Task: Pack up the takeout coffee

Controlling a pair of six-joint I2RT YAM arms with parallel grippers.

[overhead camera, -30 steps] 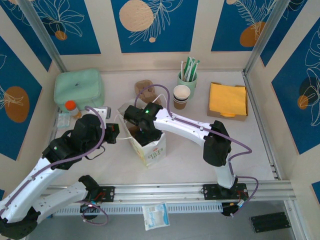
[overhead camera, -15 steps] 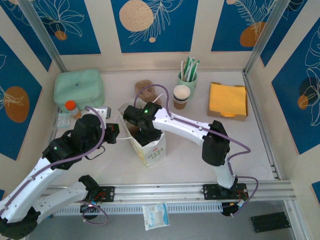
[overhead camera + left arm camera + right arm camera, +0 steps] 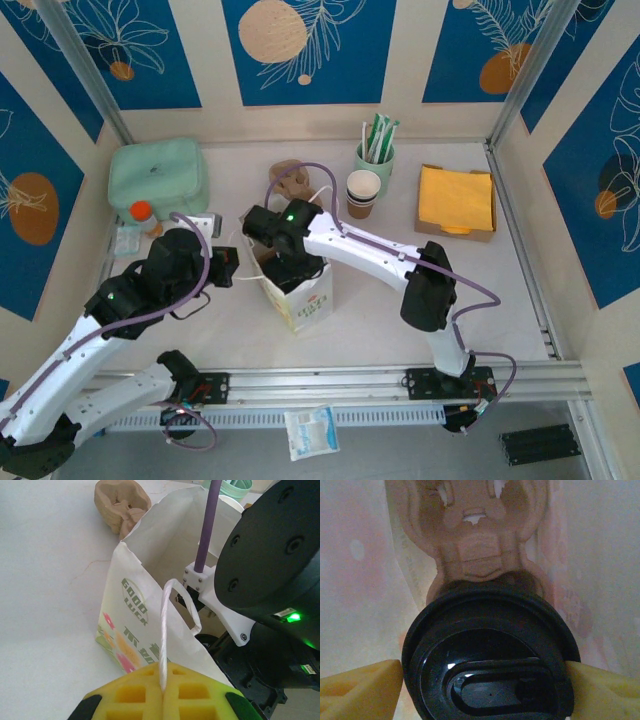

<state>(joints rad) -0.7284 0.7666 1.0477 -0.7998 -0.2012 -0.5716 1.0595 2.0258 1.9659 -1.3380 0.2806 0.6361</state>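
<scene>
The takeout coffee shows in the right wrist view as a round black lid (image 3: 490,655) deep inside the white paper bag (image 3: 297,292). It stands on a brown pulp carrier (image 3: 470,540) at the bag's bottom. My right gripper (image 3: 485,680) reaches down into the bag, and its yellow fingers (image 3: 360,685) stand spread at either side of the lid's rim. My left gripper (image 3: 164,680) is shut on the bag's white cord handle (image 3: 165,625) and holds the bag's mouth open at its left side.
A second pulp carrier (image 3: 290,178) lies behind the bag. A stack of lidless cups (image 3: 363,192) and a green cup of stirrers (image 3: 375,152) stand at the back. Yellow napkins (image 3: 456,200) lie right, and a mint case (image 3: 157,178) and an orange-capped bottle (image 3: 143,214) left.
The right arm's wrist has shifted slightly up and to the left over the bag's mouth. The left arm and the bag have stayed put.
</scene>
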